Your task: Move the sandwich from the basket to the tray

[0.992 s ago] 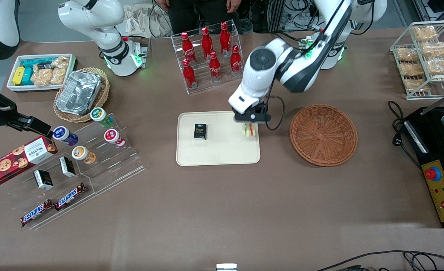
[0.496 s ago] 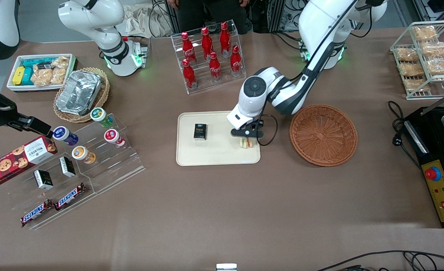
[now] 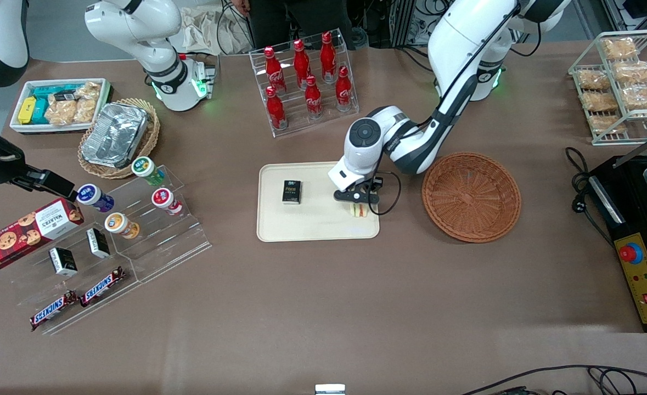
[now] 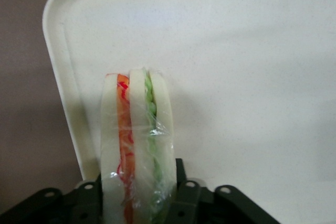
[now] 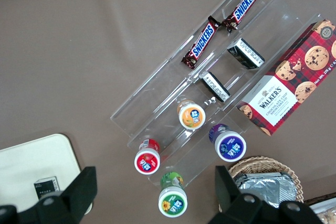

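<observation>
Lower now, gripper [image 3: 358,204] fingers opening around sandwich on tray [image 3: 318,227].

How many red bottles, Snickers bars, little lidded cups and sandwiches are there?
Red bottles: 6
Snickers bars: 2
Lidded cups: 4
Sandwich: 1, standing on the tray, with the gripper just above it and its fingers opening around it
Total: 13
</observation>
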You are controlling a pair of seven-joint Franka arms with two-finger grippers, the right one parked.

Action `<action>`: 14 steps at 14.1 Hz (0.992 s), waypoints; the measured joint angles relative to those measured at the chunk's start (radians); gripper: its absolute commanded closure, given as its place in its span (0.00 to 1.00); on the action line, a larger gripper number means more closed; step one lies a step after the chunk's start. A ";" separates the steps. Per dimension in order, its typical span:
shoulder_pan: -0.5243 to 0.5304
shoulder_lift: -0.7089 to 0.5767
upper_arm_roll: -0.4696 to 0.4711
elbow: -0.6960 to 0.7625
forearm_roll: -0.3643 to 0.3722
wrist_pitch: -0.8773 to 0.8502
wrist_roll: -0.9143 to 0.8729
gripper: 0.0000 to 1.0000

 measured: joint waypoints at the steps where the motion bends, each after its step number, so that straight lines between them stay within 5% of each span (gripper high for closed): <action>1: -0.001 -0.001 0.003 0.010 0.017 0.003 -0.022 0.00; 4: -0.001 -0.054 0.009 0.054 0.053 -0.013 -0.041 0.00; 9: 0.053 -0.351 0.019 0.079 0.049 -0.316 0.018 0.00; 14: 0.192 -0.559 0.028 0.072 -0.117 -0.500 0.338 0.00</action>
